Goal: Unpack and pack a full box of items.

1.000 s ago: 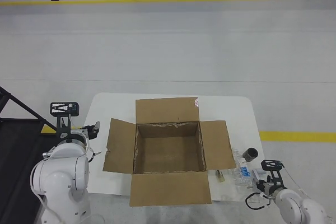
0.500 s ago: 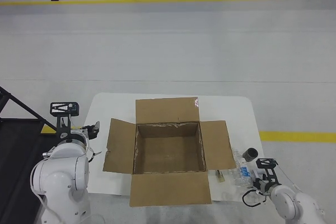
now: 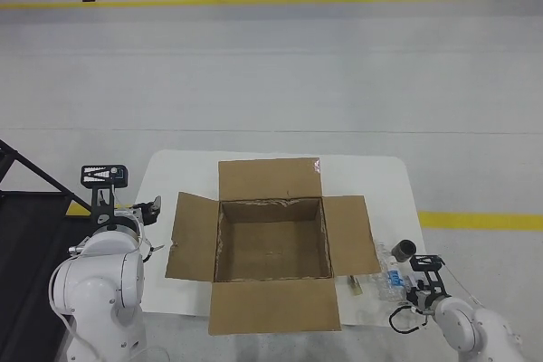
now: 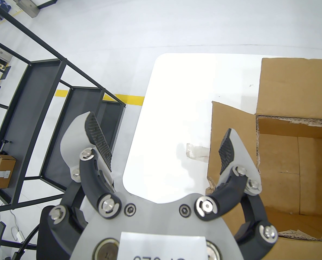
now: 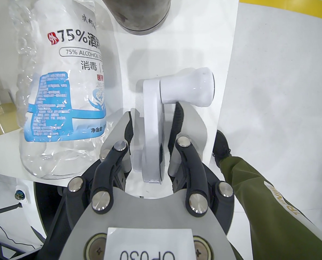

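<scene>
My right arm has slid in toward the right edge of the table (image 3: 380, 181) since a second ago; the open cardboard box (image 3: 273, 249) sits mid-table; my left gripper (image 4: 159, 128) hangs spread wide beside its flap; the right gripper (image 5: 153, 110) straddles a white handle (image 5: 188, 90) beside the clear bottle (image 5: 60, 82), jaws not yet clamped.

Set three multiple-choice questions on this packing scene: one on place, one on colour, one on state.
1. Where is the white knob part? A in the box; B between the right gripper's fingers; C on the shelf.
2. The cylinder is: A red; B dark grey; C green.
3. The left gripper is: A open, empty; B shut, empty; C shut on an item.
Key: B, fingers flank it; B, its wall shows grey; A, pads apart, nothing between.
</scene>
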`<state>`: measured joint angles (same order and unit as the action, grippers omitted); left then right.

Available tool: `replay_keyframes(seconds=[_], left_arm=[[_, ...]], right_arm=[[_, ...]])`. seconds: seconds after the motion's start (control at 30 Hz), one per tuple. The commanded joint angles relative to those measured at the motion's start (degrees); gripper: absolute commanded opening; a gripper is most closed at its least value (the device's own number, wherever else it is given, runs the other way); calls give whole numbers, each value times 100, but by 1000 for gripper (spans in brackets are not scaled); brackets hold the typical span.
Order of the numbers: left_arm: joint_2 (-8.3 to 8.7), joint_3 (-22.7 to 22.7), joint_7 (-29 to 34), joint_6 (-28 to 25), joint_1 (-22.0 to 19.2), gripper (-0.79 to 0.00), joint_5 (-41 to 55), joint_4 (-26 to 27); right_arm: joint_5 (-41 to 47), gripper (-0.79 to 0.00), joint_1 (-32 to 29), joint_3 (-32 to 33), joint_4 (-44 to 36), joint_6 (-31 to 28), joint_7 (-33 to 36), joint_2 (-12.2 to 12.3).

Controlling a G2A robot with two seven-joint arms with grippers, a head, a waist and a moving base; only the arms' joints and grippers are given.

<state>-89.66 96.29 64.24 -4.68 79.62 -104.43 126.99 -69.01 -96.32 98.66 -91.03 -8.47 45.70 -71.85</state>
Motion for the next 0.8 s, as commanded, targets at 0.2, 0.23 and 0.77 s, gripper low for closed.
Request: replay_keyframes(seconds=[0.2,0.23,0.77], left_arm=[[0,0,0,0,0,0,0,0],[0,0,0,0,0,0,0,0],[0,0,0,0,0,0,0,0]], right_arm=[[168,-785,-75,108,-167,73,4,28],[273,-785,-95,160,-215,116,-39,28],[4347,-785,-914,1619,-2405,-14,-1491,-78]])
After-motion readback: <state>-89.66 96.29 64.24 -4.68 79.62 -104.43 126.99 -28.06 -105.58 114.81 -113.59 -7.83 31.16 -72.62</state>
